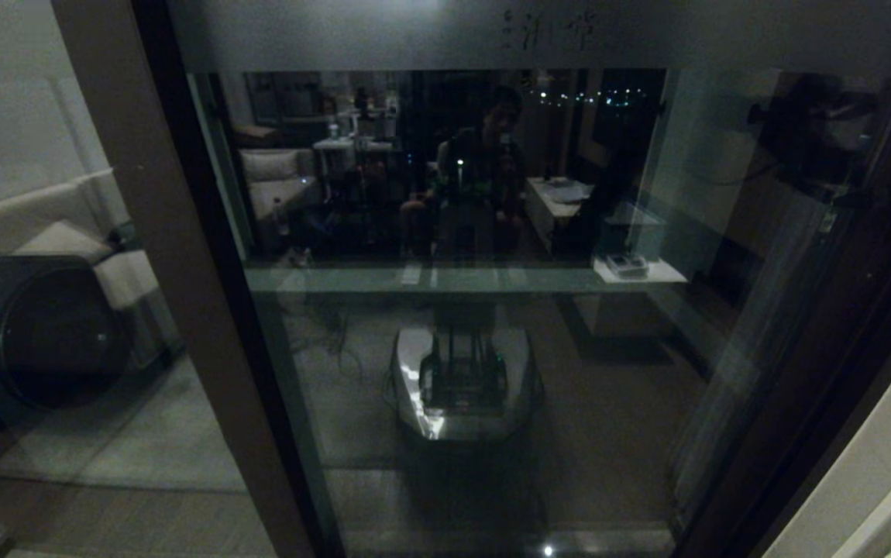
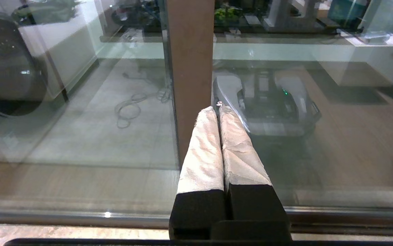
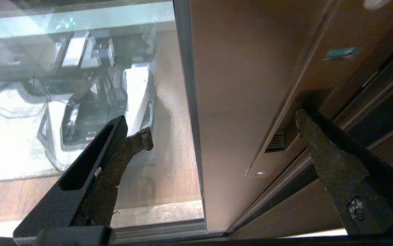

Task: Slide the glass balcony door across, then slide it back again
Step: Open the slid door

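Night-dark room, wood floor (image 2: 80, 184). Washing machine (image 1: 43, 333) behind left pane. Glass balcony door (image 1: 492, 325) fills centre, robot base mirrored in it. Left gripper (image 2: 218, 108) parked low before brown stile (image 2: 189, 68), fingers pressed together. Right gripper (image 3: 217, 126) spread wide, straddling door's right stile near recessed handle (image 3: 278, 143).

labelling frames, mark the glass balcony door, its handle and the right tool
glass balcony door (image 1: 476, 349): head view, clear pane
recessed handle (image 3: 274, 145): right wrist view, slot on stile
right tool (image 3: 222, 119): right wrist view, between open fingertips

The glass balcony door (image 1: 492, 310) has a dark brown frame, a frosted top band; left pincer (image 2: 218, 108) fingers white-wrapped.
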`<state>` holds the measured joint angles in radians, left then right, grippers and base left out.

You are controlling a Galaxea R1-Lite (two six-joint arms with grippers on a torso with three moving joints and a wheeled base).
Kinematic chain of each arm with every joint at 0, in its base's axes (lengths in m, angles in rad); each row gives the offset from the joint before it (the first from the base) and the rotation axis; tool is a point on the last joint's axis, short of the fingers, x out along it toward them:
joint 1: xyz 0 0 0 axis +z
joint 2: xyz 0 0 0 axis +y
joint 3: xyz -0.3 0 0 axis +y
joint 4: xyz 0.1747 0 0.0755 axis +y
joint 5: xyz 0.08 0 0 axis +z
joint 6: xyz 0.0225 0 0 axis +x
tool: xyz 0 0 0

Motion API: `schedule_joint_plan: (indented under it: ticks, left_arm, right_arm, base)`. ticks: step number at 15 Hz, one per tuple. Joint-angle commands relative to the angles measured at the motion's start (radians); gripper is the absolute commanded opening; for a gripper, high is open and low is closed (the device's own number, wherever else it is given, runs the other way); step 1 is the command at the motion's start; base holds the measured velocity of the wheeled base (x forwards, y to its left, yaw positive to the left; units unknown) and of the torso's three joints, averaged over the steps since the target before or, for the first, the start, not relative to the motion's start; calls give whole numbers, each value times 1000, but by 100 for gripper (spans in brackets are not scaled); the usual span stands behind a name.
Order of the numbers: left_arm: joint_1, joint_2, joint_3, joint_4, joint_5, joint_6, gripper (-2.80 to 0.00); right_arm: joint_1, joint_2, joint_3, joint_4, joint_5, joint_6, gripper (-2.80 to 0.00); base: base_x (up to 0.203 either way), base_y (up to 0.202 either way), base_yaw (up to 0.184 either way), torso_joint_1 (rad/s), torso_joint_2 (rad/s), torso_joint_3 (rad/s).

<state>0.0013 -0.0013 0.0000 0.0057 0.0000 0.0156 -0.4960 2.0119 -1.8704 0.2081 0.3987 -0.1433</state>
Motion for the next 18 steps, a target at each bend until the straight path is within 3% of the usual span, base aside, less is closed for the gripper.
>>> schedule_joint_plan:
  ticks: [1,18]
  left_arm:
    - [0,0,2,0,0,0,-280]
    - [0,0,2,0,0,0,-280]
  right_arm:
    - [8,4,7,-1,2,1,0]
    - [50,-45,62,-1,3,13,0]
  base:
    - [0,0,0,0,0,0]
    - [0,0,0,0,0,0]
